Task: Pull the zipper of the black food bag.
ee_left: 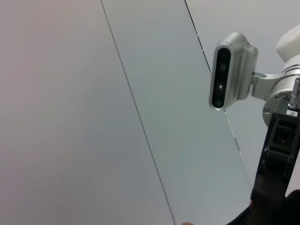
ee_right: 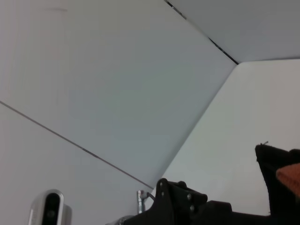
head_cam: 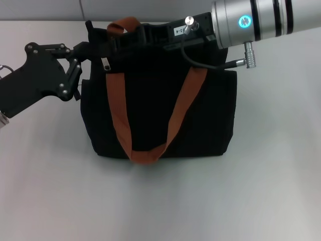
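At the middle of the head view: the black food bag (head_cam: 150, 115), upright on the white table (head_cam: 271, 191), broad face toward the camera. Across that face, one orange-brown strap handle (head_cam: 145, 153) in a long loop down almost to the bag's base; a second strap (head_cam: 123, 24) arching over the top edge near the bag's left corner.

On the bag's upper left, just below the top edge and beside the hanging strap: the zipper (head_cam: 107, 64), a small silver pull tab, dangling downward against the black fabric.

From the left side, the left gripper (head_cam: 85, 50), black and linked, up against the bag's top left corner, near the zipper but apparently not on it. Fingers hard to pick out there against the black fabric, but closed, most likely on a pinch of it.

From the upper right, a silver forearm (head_cam: 261, 20) with a lit cyan ring, and ahead of it the right gripper (head_cam: 135, 37), lying along the bag's top edge, over the opening. Tip lost among the black of bag and strap; cannot tell its grip state. A black cable (head_cam: 200, 63) loops from the wrist down over the bag's top.

In the left wrist view: pale wall panels (ee_left: 117, 117) and the other arm's silver wrist camera (ee_left: 232, 70). In the right wrist view: the bag's corner (ee_right: 272, 161) with a bit of orange strap.
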